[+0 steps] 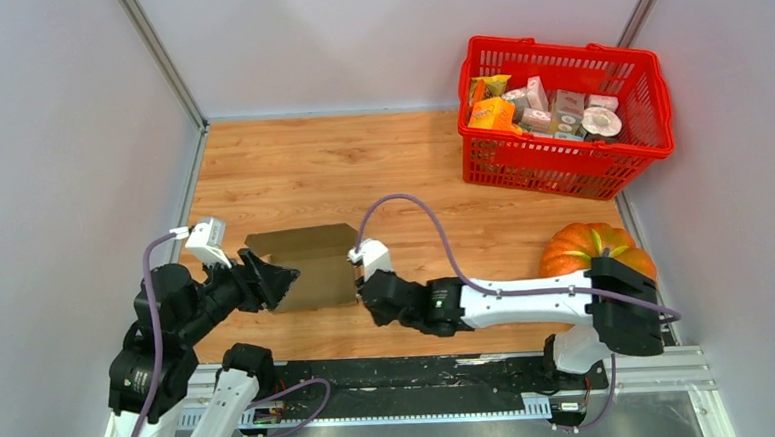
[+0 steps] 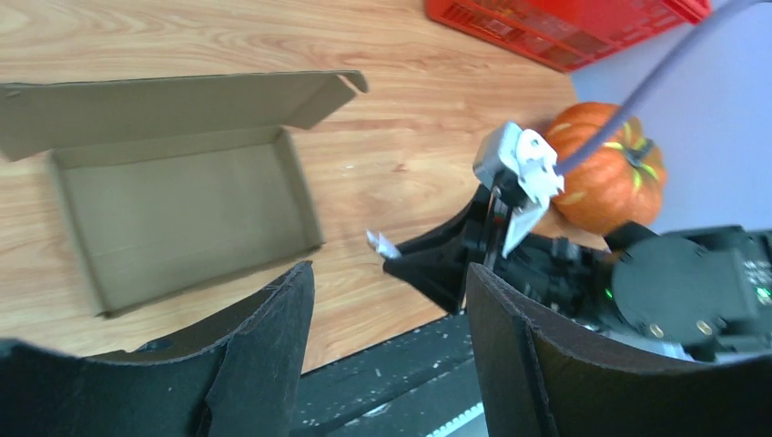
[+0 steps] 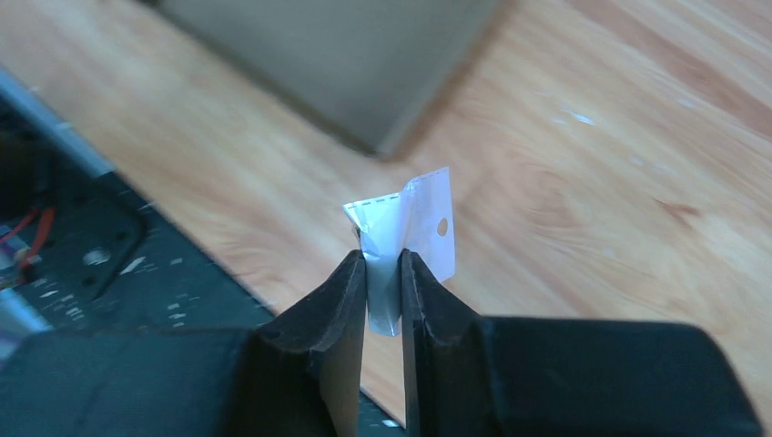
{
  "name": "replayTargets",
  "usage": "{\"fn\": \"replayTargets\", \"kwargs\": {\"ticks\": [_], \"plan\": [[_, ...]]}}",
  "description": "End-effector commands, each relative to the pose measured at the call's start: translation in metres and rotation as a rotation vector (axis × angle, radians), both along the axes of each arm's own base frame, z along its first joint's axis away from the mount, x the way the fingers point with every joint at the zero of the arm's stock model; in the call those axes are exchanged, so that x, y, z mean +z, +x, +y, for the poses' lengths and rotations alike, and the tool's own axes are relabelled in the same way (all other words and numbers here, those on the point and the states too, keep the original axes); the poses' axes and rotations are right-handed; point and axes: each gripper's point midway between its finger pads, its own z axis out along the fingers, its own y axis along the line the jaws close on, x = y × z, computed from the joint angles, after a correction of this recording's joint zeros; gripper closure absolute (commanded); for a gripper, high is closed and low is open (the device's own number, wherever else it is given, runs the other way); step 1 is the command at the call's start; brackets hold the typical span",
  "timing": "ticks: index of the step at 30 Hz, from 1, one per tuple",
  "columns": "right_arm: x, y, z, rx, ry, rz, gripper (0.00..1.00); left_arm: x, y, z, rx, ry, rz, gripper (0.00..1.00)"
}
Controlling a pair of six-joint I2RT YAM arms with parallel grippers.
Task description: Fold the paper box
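Overhead, paper box (image 1: 306,268): brown cardboard, open, lying on the wooden table (image 1: 361,170) between the two grippers.
Overhead, left gripper (image 1: 285,281): at the box's left edge; contact cannot be told from this view.
Overhead, right gripper (image 1: 361,283): just beside the box's right edge.
Overhead, surroundings: red basket (image 1: 560,57) of small packages at far right; pumpkin (image 1: 585,248) near the right arm.
Left wrist, left gripper (image 2: 391,337): released, fingers wide apart, nothing between them.
Left wrist, paper box (image 2: 182,214): shallow tray with walls upright, lid flap folded out beyond it, apart from the fingers.
Left wrist, right gripper (image 2: 393,259): beside the box, a small white slip (image 2: 382,244) at its tip.
Right wrist, right gripper (image 3: 384,291): clenched on the small white slip (image 3: 410,223), which stands up from the fingertips and bears a punched hole.
Right wrist, paper box (image 3: 346,64): one blurred corner beyond the slip, apart from the fingers.
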Motion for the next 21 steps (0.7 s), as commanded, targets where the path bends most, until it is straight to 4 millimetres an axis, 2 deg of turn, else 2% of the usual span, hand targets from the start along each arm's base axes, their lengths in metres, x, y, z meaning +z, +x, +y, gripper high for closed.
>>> {"fn": "replayTargets", "kwargs": {"ticks": [1, 3, 4, 5, 6, 7, 8, 9, 10, 11, 13, 14, 15, 17, 18, 21], "plan": [[0.051, 0.002, 0.079, 0.102, 0.162, -0.08, 0.78, 0.008, -0.003, 0.03, 0.119, 0.121, -0.04, 0.3], [0.056, 0.007, 0.095, 0.125, 0.169, -0.121, 0.77, 0.015, -0.008, 0.033, 0.132, 0.12, -0.058, 0.3], [0.06, 0.012, 0.109, 0.135, 0.171, -0.142, 0.76, 0.018, -0.012, 0.036, 0.143, 0.121, -0.063, 0.3], [0.062, 0.016, 0.116, 0.141, 0.164, -0.16, 0.72, 0.019, -0.014, 0.037, 0.148, 0.12, -0.067, 0.3], [0.064, 0.021, 0.122, 0.166, 0.137, -0.204, 0.6, 0.02, -0.017, 0.039, 0.153, 0.119, -0.07, 0.3], [0.066, 0.027, 0.134, 0.176, 0.124, -0.227, 0.57, 0.019, -0.02, 0.041, 0.164, 0.124, -0.064, 0.3], [0.066, 0.036, 0.137, 0.177, 0.106, -0.247, 0.53, 0.019, -0.021, 0.042, 0.168, 0.123, -0.065, 0.3], [0.052, 0.045, 0.139, 0.17, 0.056, -0.263, 0.45, 0.018, -0.023, 0.043, 0.172, 0.121, -0.065, 0.3], [0.05, 0.053, 0.139, 0.169, 0.025, -0.276, 0.41, 0.016, -0.025, 0.044, 0.173, 0.123, -0.057, 0.3], [0.051, 0.061, 0.135, 0.159, -0.008, -0.272, 0.39, 0.016, -0.026, 0.044, 0.174, 0.122, -0.055, 0.3], [0.049, 0.064, 0.123, 0.163, -0.048, -0.272, 0.36, 0.015, -0.029, 0.044, 0.168, 0.119, -0.052, 0.3], [0.034, 0.059, 0.111, 0.184, -0.072, -0.254, 0.33, 0.016, -0.029, 0.044, 0.169, 0.122, -0.054, 0.3], [0.043, 0.055, 0.101, 0.193, -0.055, -0.26, 0.28, 0.015, -0.03, 0.044, 0.169, 0.125, -0.054, 0.3], [0.04, 0.05, 0.084, 0.21, -0.063, -0.262, 0.22, 0.012, -0.029, 0.045, 0.17, 0.13, -0.049, 0.3], [0.032, 0.045, 0.065, 0.211, -0.081, -0.252, 0.16, 0.011, -0.027, 0.044, 0.168, 0.129, -0.05, 0.3], [0.021, 0.044, 0.032, 0.194, -0.087, -0.193, 0.15, 0.005, -0.019, 0.037, 0.152, 0.11, -0.036, 0.31]]}}
